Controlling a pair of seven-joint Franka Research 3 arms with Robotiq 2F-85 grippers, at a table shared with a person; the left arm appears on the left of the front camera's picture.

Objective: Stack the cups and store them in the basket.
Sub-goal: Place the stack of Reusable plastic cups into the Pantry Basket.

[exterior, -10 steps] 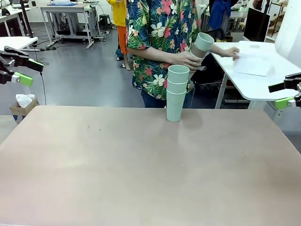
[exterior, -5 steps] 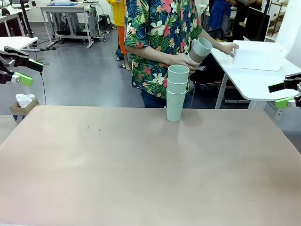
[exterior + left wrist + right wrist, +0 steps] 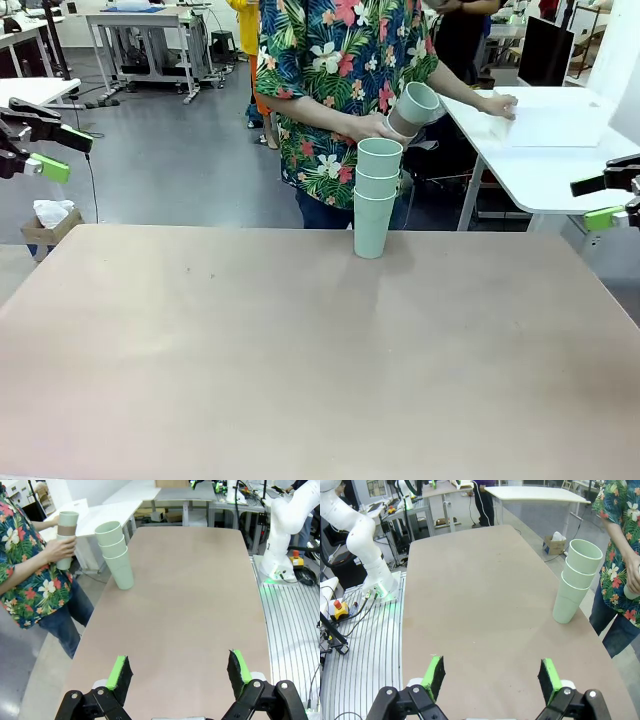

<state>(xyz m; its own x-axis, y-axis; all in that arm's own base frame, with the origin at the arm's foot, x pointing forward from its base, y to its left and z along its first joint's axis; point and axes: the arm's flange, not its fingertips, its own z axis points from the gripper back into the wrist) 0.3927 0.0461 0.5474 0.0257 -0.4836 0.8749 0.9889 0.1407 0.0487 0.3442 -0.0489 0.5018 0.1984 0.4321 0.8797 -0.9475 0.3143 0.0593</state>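
Three nested mint green cups [image 3: 377, 200] stand upright at the far edge of the matte beige table [image 3: 300, 350]. The left wrist view shows the brown cup [image 3: 64, 530] nested inside the stack in the person's hand [image 3: 57, 550]. The left gripper [image 3: 180, 672] and right gripper [image 3: 491, 676] gape wide, empty. In the front view, a white basket [image 3: 560, 112] sits on a side table [image 3: 540, 170].

Three nested cups [image 3: 376, 198] at surface [image 3: 300, 360] far edge (near middle); more cups [image 3: 410, 107] held behind, above.
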